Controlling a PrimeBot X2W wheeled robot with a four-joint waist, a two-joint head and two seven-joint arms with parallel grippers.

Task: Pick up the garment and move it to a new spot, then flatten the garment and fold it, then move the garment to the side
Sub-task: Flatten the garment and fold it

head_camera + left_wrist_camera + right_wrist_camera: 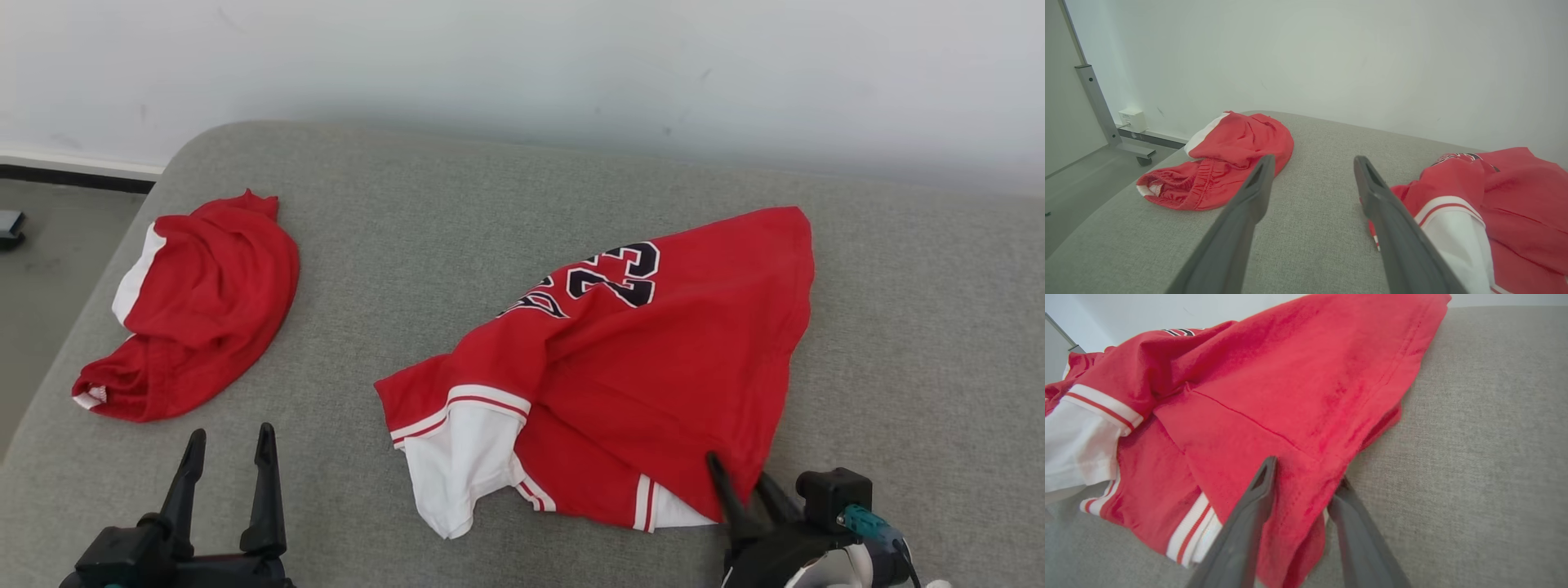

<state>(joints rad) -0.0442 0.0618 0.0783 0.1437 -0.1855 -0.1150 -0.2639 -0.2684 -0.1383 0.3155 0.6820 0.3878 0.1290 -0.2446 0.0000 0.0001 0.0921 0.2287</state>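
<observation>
The garment [653,359] is a red jersey with white sleeve trim and a black number, lying crumpled on the grey padded surface [490,188] right of centre. My right gripper [737,467] is at its near right corner. In the right wrist view the gripper [1306,470] straddles the garment's [1290,384] red hem, one finger on top of the cloth, the other's tip tucked beneath the edge, jaws still apart. My left gripper [231,430] stands open at the lower left, over bare surface. In the left wrist view it [1314,158] holds nothing, and the garment [1515,196] lies to its right.
A second red piece, bunched shorts with an elastic waistband [196,310] [1224,159], lies at the left. The surface's left edge drops to the floor [49,245]. A white wall runs behind. A metal post on a wheeled foot [1098,102] stands on the floor.
</observation>
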